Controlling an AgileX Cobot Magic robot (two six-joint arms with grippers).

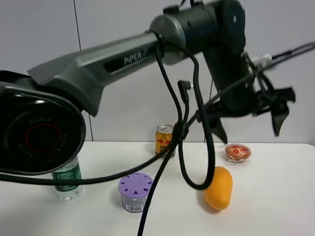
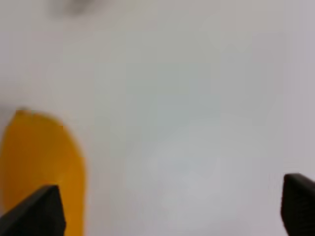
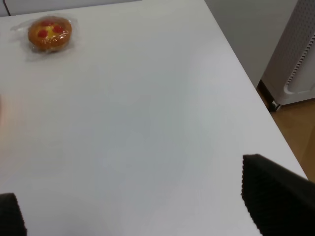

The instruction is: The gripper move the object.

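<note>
The orange-yellow mango (image 1: 219, 188) lies on the white table (image 1: 275, 196) at the front right. It also shows in the left wrist view (image 2: 42, 162), large and blurred, beside one fingertip. The left gripper (image 1: 251, 123), a black claw on the dark grey PiPER arm (image 1: 128, 58), hangs open in the air above the mango and bun area. In its wrist view the left gripper (image 2: 167, 211) is spread wide and empty. The right gripper (image 3: 142, 216) is open and empty over bare table. I cannot see it in the exterior view.
A wrapped reddish bun (image 1: 237, 153) lies behind the mango and shows in the right wrist view (image 3: 49, 33). A gold can (image 1: 164, 139), a purple-lidded tub (image 1: 135, 191) and a water bottle (image 1: 67, 181) stand further left. The table's right edge (image 3: 248, 81) drops to the floor beside a white appliance (image 3: 295, 54).
</note>
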